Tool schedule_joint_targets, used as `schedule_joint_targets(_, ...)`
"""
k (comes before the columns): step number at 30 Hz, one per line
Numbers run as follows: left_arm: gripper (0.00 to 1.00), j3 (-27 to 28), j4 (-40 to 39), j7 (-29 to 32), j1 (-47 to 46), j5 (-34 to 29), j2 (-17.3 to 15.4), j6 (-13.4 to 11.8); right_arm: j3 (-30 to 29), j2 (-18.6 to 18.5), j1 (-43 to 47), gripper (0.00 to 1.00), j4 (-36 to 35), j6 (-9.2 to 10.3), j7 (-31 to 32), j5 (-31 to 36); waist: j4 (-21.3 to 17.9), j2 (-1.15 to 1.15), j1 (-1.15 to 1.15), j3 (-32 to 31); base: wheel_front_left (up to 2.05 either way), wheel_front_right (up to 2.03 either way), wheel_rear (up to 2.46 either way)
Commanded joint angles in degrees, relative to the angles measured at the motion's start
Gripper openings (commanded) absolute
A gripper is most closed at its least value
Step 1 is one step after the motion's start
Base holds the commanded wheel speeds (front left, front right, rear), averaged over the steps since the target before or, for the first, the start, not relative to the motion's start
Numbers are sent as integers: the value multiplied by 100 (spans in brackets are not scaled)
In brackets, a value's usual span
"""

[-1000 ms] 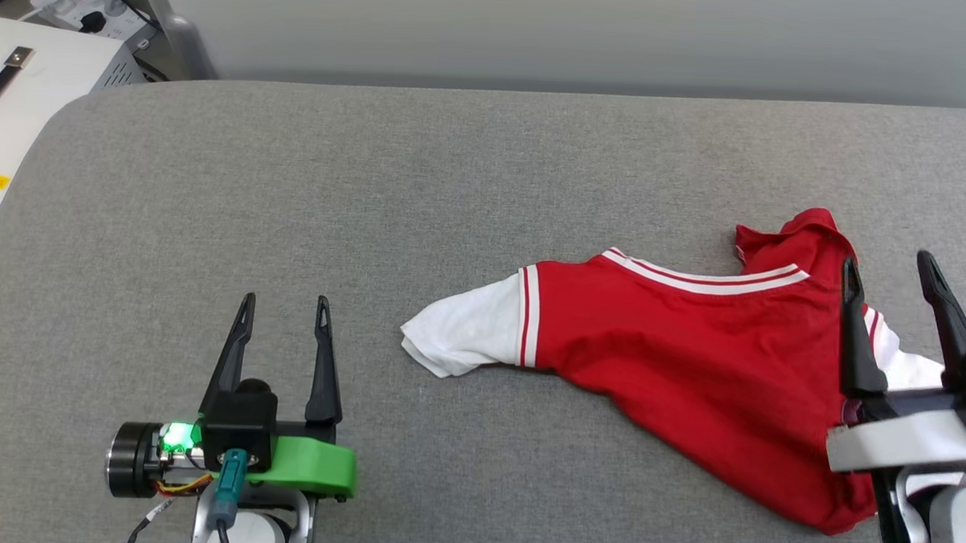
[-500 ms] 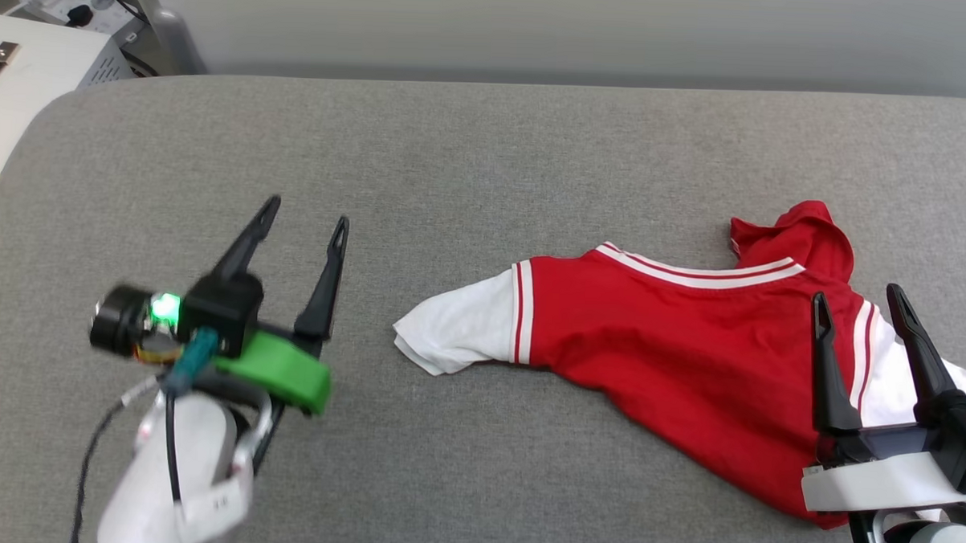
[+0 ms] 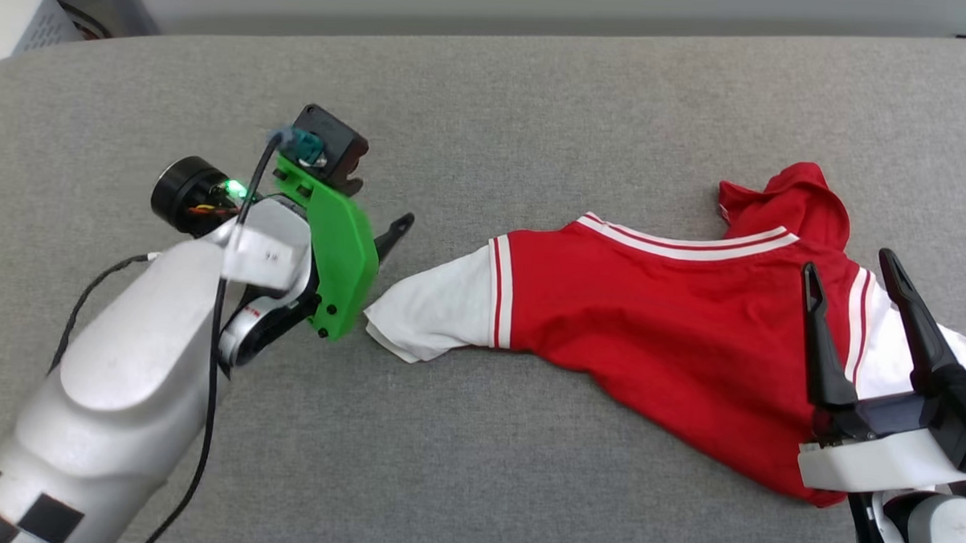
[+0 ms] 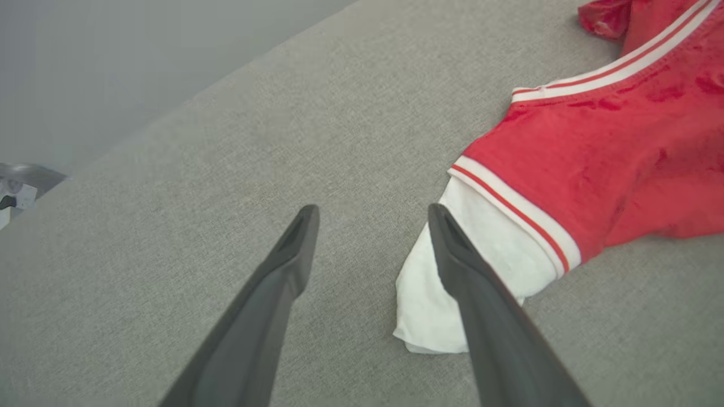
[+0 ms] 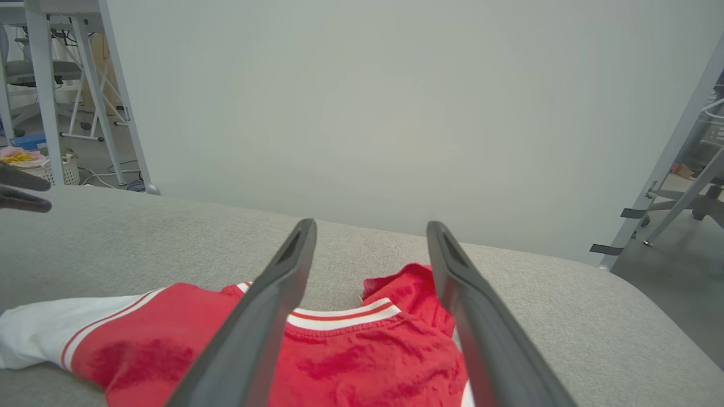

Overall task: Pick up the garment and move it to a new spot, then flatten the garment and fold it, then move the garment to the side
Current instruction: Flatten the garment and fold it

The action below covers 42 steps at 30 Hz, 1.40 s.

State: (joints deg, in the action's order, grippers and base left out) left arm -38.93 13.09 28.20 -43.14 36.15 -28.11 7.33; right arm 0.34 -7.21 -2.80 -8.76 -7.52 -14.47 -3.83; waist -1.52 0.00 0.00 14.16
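Left fingers (image 4: 274, 282) swung across, spread, tips beside garment (image 3: 674, 334) sleeve

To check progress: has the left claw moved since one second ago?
Yes. The left claw moved right, toward the white sleeve of the red T-shirt.

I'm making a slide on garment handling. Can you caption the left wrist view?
Open left claw poised at the white sleeve of a crumpled red T-shirt on a grey fabric surface.
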Motion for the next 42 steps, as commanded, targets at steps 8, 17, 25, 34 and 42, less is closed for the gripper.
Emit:
schedule_joint_targets(8, 100, -1648, 286, 1209, -855, 1109, -568, 15, 105, -49, -430, 100, 21, 3, -52, 3, -326, 0, 0, 508, 0, 0, 0)
schedule_joint_targets(17, 0, -2835, 938, 505, -889, 1572, -687, 15, 48, 0, -600, 100, -1, 3, -52, 77, -344, 0, 0, 625, 0, 0, 0)
schedule_joint_targets(25, 0, -2424, 682, -1439, -654, 1133, -922, -364, -65, 59, -382, 100, 25, 3, -52, 107, -124, 0, 0, 158, 0, 0, 0)
schedule_joint_targets(34, 0, -2023, -828, -2075, 240, 1260, -1838, -1363, -218, 133, -75, 100, -16, 3, -52, 141, 206, 0, 0, -98, 0, 0, 0)
schedule_joint_targets(42, 0, -1830, -1942, -1983, 661, 1367, -2563, -2048, -179, 132, -80, 100, -52, 3, -52, 145, 251, 0, 0, -37, 0, 0, 0)
